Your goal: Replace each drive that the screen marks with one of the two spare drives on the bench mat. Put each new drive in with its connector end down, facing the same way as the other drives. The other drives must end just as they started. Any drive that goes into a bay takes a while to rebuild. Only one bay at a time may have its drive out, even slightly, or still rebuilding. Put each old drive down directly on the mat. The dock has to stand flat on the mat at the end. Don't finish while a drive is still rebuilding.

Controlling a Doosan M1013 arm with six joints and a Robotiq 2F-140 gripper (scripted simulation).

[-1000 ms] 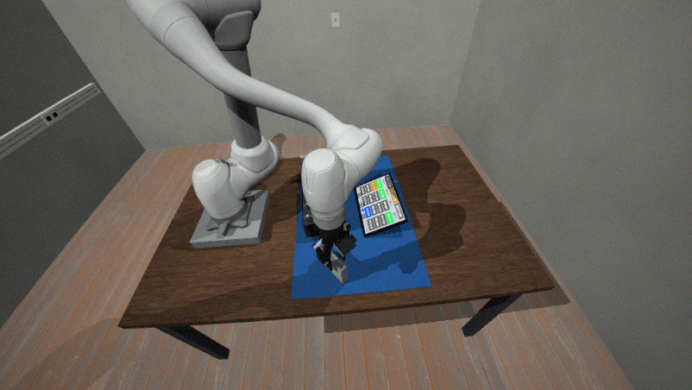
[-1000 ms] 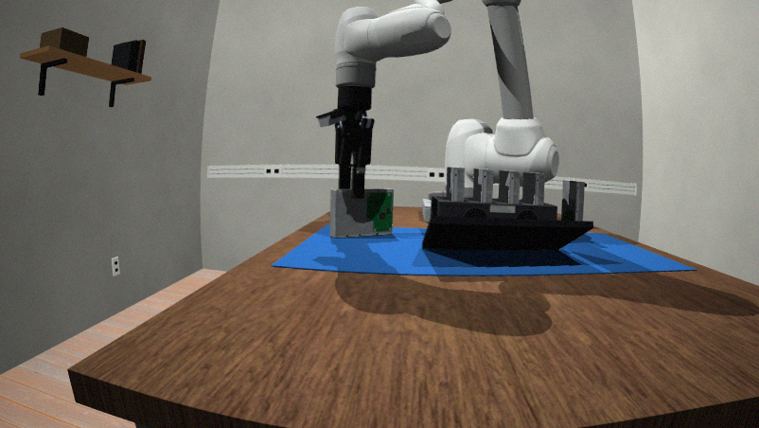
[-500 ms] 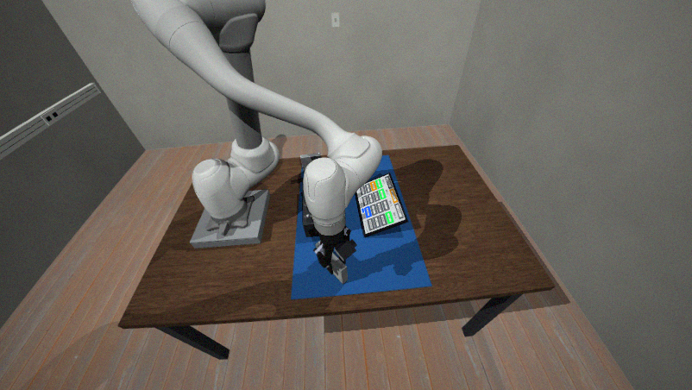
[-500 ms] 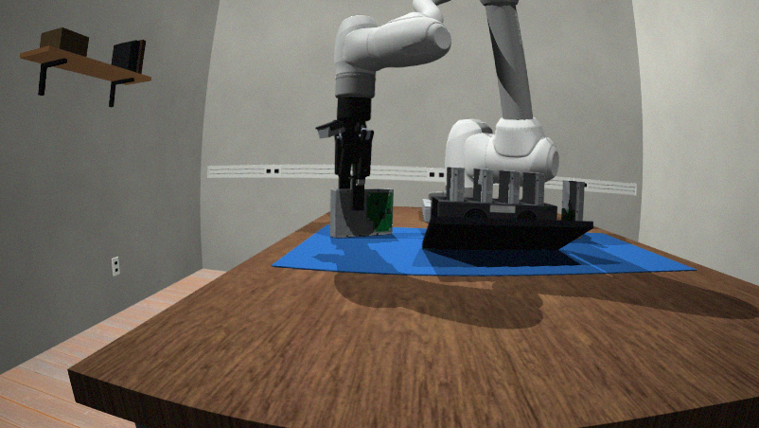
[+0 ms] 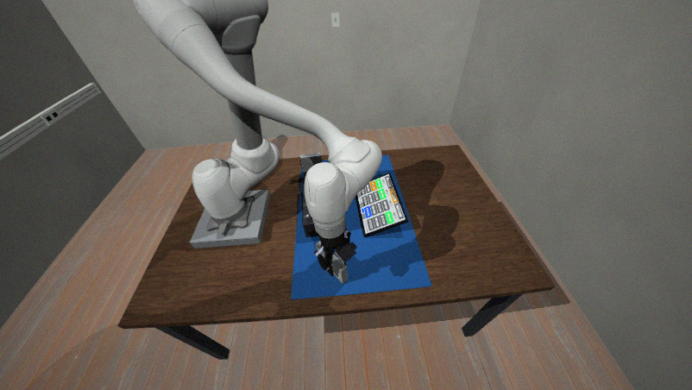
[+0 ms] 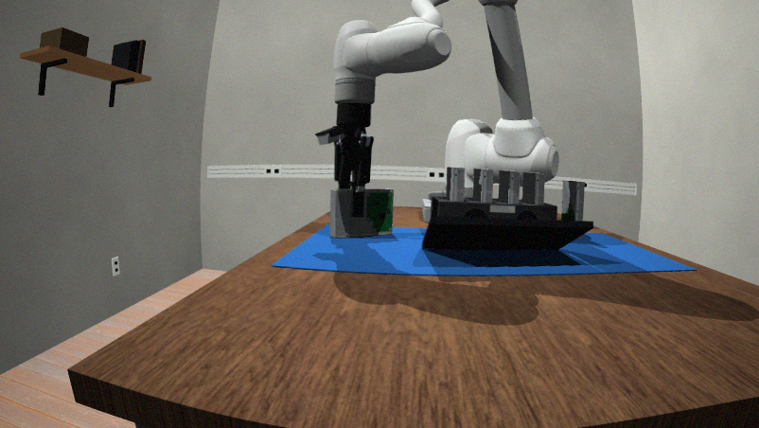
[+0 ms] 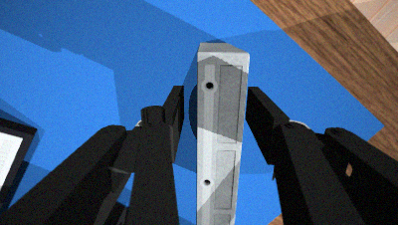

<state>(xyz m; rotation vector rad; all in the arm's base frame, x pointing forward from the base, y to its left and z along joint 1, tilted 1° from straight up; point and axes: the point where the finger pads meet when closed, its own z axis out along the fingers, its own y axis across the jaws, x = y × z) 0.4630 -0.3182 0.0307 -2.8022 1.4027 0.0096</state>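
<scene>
While the fingers (image 5: 334, 259) (image 6: 352, 186) stand apart astride a drive (image 5: 341, 269) (image 6: 347, 212) (image 7: 219, 124) on the mat (image 5: 387, 271) (image 6: 297, 258) (image 7: 144, 60), the screen (image 5: 382, 205) (image 7: 9, 154) appears to leave marked bays unfinished.
</scene>
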